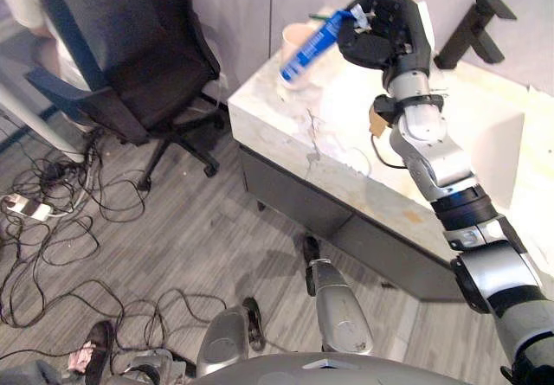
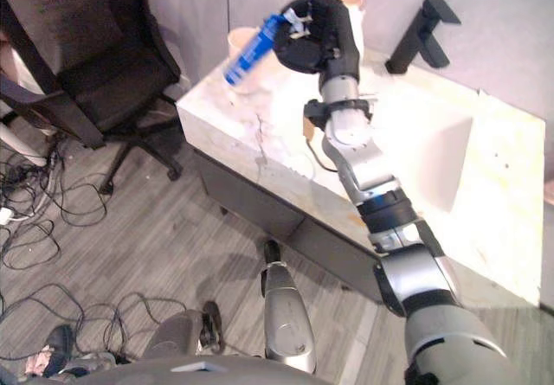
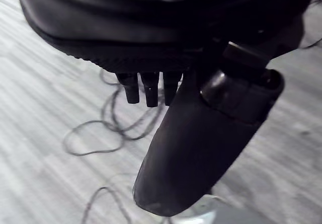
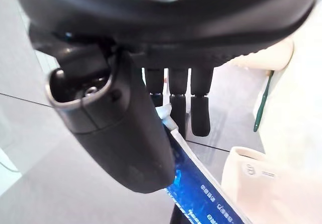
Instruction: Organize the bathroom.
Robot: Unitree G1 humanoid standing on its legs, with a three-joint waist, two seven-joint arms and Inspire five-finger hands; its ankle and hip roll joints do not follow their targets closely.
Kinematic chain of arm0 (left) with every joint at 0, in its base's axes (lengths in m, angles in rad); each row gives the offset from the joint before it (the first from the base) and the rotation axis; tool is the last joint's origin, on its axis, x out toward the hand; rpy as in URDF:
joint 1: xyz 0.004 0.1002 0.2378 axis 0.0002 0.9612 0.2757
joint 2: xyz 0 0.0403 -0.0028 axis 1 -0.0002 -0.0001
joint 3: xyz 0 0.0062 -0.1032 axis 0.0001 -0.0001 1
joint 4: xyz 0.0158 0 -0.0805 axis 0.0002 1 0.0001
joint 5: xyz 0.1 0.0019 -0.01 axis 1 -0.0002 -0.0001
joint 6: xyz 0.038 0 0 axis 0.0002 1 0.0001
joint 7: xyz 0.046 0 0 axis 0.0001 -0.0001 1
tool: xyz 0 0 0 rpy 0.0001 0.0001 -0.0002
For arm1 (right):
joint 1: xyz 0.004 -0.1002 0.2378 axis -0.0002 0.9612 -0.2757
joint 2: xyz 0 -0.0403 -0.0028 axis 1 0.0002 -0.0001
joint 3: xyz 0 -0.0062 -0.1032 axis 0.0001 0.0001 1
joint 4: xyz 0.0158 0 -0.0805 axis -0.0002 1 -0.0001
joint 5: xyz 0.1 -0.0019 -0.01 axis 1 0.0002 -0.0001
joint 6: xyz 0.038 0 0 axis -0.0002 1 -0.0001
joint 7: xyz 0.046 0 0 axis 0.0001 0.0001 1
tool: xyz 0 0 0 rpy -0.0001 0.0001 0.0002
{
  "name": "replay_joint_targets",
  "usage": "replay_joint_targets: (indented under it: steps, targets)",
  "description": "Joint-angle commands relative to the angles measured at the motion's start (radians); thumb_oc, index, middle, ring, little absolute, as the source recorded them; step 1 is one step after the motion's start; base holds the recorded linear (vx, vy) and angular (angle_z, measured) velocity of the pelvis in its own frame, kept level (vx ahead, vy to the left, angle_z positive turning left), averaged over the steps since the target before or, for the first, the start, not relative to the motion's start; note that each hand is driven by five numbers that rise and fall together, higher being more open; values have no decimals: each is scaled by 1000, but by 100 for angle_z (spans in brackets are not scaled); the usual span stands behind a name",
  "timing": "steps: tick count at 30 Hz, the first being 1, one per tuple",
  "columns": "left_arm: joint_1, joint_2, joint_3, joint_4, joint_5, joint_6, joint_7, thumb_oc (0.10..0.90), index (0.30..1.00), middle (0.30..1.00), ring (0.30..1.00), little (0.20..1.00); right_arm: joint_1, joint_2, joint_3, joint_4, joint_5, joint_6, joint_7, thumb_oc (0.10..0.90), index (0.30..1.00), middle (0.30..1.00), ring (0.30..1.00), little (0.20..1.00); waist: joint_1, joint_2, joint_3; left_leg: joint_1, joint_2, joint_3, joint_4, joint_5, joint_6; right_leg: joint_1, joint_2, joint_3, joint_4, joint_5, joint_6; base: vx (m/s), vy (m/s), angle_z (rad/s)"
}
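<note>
One tube is the job right now: a blue plastic toothpaste tube with white print [image 1: 309, 49], pinched at its cap end in my right hand [image 1: 381, 30], fingers and thumb curled round it, tail hanging down and to the left. Landmark is the pale beige round cup [image 1: 299, 37] at the far left corner of the white marble vanity top [image 1: 346, 134].

Left to right from that cup:
- black office chair [image 1: 130, 48] well left of the cup, off the vanity, on grey floor with loose cables.
- tube tail just over the cup, seems at its rim; can't tell if touching.
- green toothbrush [image 4: 262, 100] shows in the right wrist view, beside the cup side, leaning on something pale.
- second tan cup [image 2: 348, 0] right of the landmark cup, half hidden behind my hand.
- black angular faucet [image 1: 474, 28] farther right, then the sunken white basin [image 1: 506, 156].

Left hand [image 3: 151, 88] hangs low over the floor, fingers look relaxed and straight, holding nothing.

My read: step is dropping the tube into the cup. To do it well I'd centre the tail over the cup mouth first, tip the wrist so the tube goes more upright, lower until the tail is inside, then release. Cup sits near the vanity edge, so a sideways nudge could tip it off; come down straight, no dragging on the rim.
</note>
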Motion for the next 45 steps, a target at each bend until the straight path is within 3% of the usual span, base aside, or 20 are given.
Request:
replay_joint_targets:
  steps: [1, 4, 5, 12, 27, 45]
  targets:
    - [23, 1, -83, 29, 8, 37, 9, 800, 900, 900, 900, 900, -254, -51, -71, -41, -34, -111, -21, 400, 300, 300, 300, 300, 42, 0, -74, 29, 38, -62, -41, -18, -49, 294, -21, -39, -289, 60, 49, 92, -72, 40]
    - [20, -4, -86, 31, 20, 42, 4, 800, 900, 900, 900, 900, -265, -53, -67, -8, -22, -134, -21, 400, 300, 300, 300, 300, 42, 0, -74, 31, 39, -63, -46, -15, -51, 302, -17, -37, -305, 62, 48, 32, -27, 12]
    - [16, -18, -102, 39, 20, 30, 5, 800, 900, 900, 900, 900, -276, -63, -74, 52, -25, -186, -6, 400, 300, 300, 300, 300, 44, 5, -74, 33, 44, -66, -76, 1, -56, 308, -15, -39, -318, 63, 47, 9, 3, 19]
    - [46, -13, -82, 72, 10, 27, 39, 800, 900, 900, 900, 900, -270, -94, -96, 27, -17, -156, 6, 400, 300, 300, 300, 300, 29, -2, -90, 88, 49, -45, -156, 14, -55, 308, -21, -27, -332, 70, 74, 57, 15, 9]
    - [78, -5, -52, 70, 14, 79, 38, 800, 900, 900, 900, 900, -264, -178, -124, -20, -6, -125, 8, 400, 300, 300, 300, 300, 17, -23, -171, 158, 52, -30, -233, 8, -58, 345, -16, -5, -372, 63, 90, 48, 11, -5]
    - [92, 1, -57, 74, 21, 83, 33, 800, 900, 900, 900, 900, -247, -170, -118, -21, -8, -90, 26, 400, 300, 300, 300, 300, 23, -16, -164, 164, 59, -39, -227, 3, -62, 332, -22, -9, -345, 48, 88, 7, -2, 1]
